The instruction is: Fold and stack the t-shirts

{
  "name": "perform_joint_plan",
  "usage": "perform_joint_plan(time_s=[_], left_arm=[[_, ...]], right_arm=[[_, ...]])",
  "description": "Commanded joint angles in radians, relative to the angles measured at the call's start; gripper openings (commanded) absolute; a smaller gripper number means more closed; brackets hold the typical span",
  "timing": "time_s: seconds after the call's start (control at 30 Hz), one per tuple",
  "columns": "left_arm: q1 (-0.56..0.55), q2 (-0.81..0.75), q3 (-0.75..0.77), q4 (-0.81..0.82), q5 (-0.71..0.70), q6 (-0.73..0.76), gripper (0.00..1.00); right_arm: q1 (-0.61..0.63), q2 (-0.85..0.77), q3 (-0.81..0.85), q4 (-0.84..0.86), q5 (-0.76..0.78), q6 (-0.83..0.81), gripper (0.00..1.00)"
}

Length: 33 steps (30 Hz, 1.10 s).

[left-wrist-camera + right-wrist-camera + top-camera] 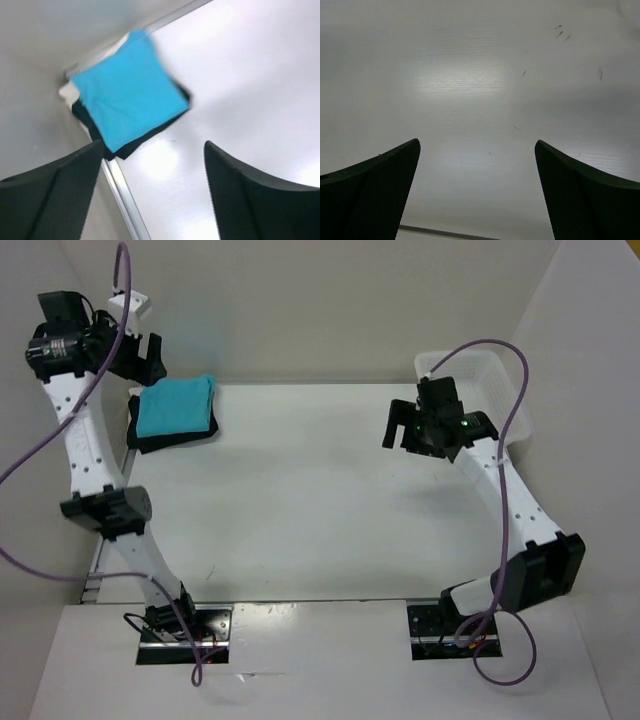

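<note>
White table point(300, 500), big and flat, shiny patch in middle. White basket point(497, 368) with holey sides sits on far right corner of table, close by side wall. Plain pale wall point(330, 310) stands behind table. Few tiny dark marks point(560, 31) on tabletop, maybe dirt or scratches, too small to tell. Silver metal strip point(122, 197) runs along left table edge.

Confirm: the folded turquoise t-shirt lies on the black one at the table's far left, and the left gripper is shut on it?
Not quite. The left gripper is open and holds nothing; the left wrist view shows its fingers spread wide, clear of the pile. The rest stands: the folded turquoise t-shirt lies on the black t-shirt at the table's far left.
</note>
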Motion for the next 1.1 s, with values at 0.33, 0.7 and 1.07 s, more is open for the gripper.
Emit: perform_joint_plan(time_s=[0.33, 0.7, 1.07], left_arm=[[-0.173, -0.915, -1.616, 0.307, 0.024, 0.043, 1.0], [-0.186, -1.136, -1.685, 0.375, 0.022, 0.085, 1.0], [-0.196, -1.146, -1.695, 0.384, 0.031, 0.085, 1.0]], right_arm=[[0.018, -0.243, -0.193, 0.028, 0.086, -0.015, 1.0], [0.018, -0.272, -0.231, 0.059, 0.02, -0.015, 1.0], [0.018, -0.31, -0.262, 0.069, -0.01, 0.016, 1.0]])
